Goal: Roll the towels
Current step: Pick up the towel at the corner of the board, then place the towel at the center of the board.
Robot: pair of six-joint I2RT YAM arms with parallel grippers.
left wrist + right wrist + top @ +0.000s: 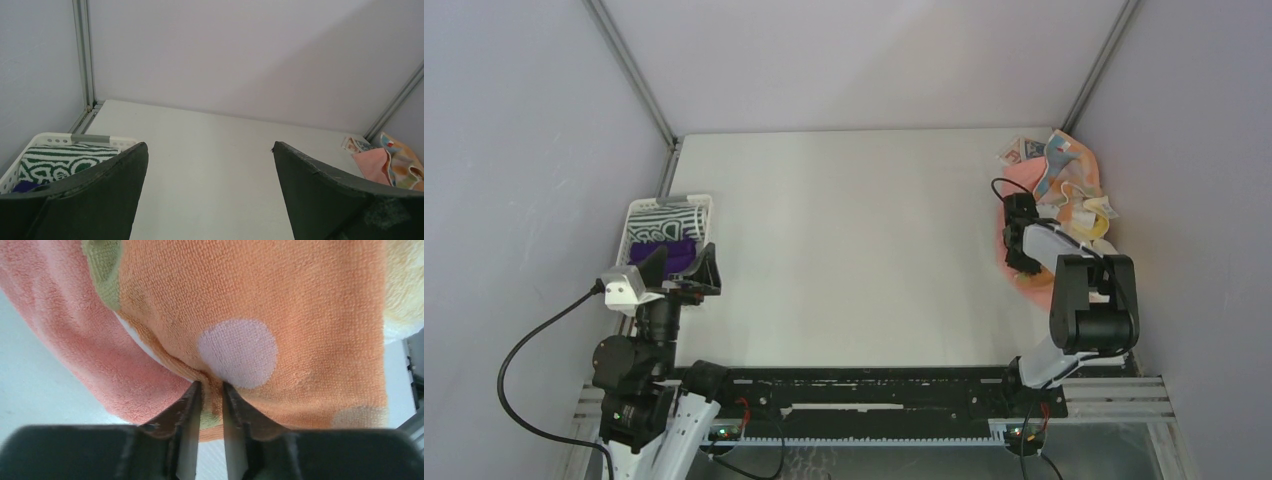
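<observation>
At lower left the left gripper (684,263) hangs wide open by the basket (638,209), while at right the right gripper (212,387) pinches a fold of the orange spotted towel (280,305) in the heaped towels (1069,190), a pick-up that probably next needs a pull toward frame centre.

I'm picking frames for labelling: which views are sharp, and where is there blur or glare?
Top external: evenly lit, sharp, no glare on the white table. Left wrist: table crisp, the dark left gripper slightly soft. Right wrist: weave of the orange dotted terry towel sharp, the right gripper blurred.
</observation>
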